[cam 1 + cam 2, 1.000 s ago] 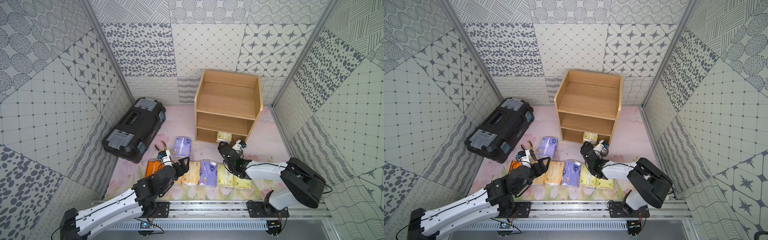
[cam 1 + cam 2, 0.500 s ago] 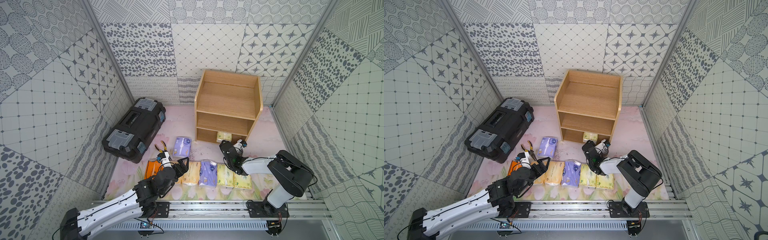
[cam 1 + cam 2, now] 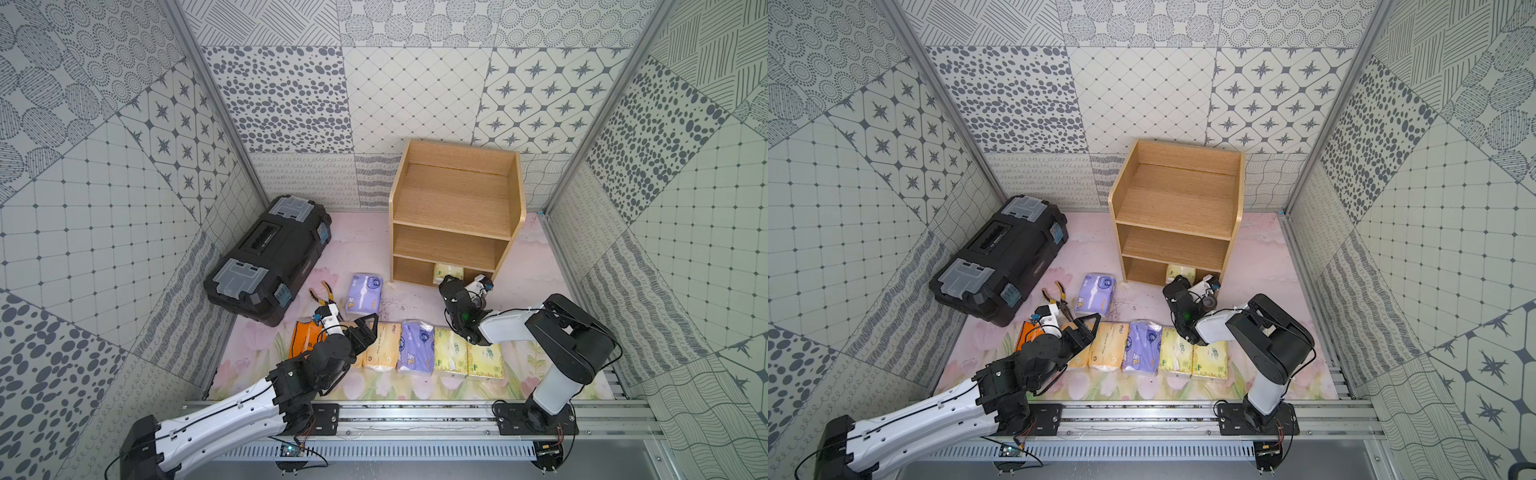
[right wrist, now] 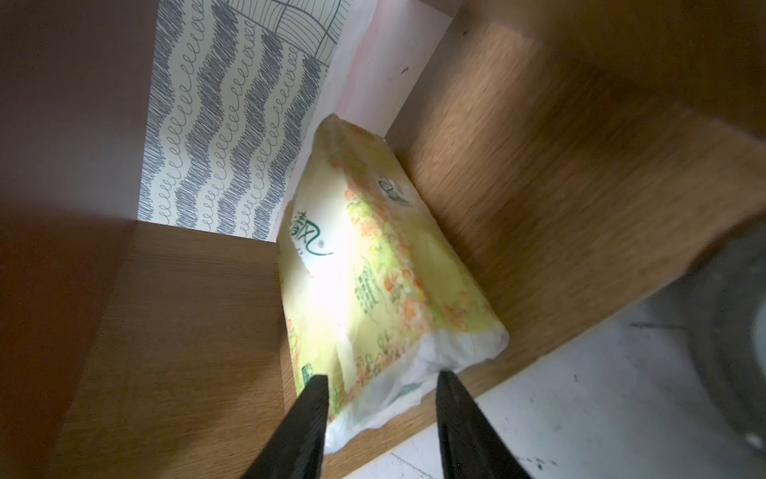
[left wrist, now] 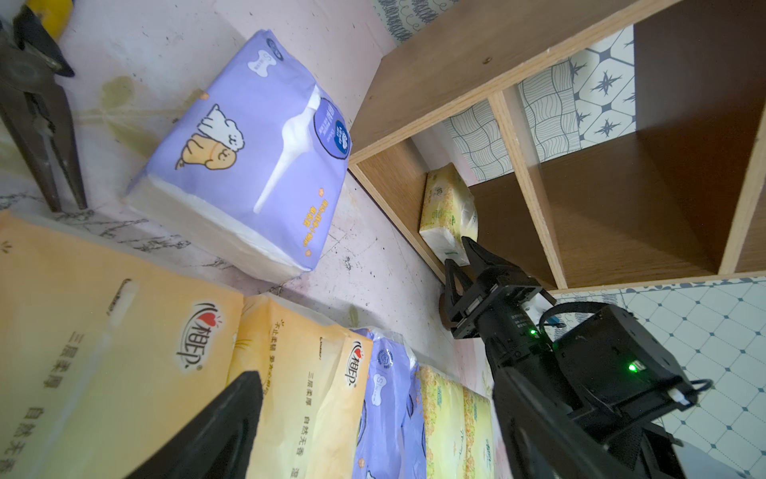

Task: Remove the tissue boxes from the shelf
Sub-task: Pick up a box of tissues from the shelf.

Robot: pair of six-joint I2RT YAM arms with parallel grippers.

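Right gripper (image 4: 383, 381) has its jaws roughly half-way in, straddling the near end of the yellow-green tissue pack (image 4: 373, 257) on the bottom tier of the shelf (image 4: 186, 331). Can't tell if they're biting yet. My worry: it's only got the crinkly wrapper end, so it might slip off, or nudge the pack deeper.
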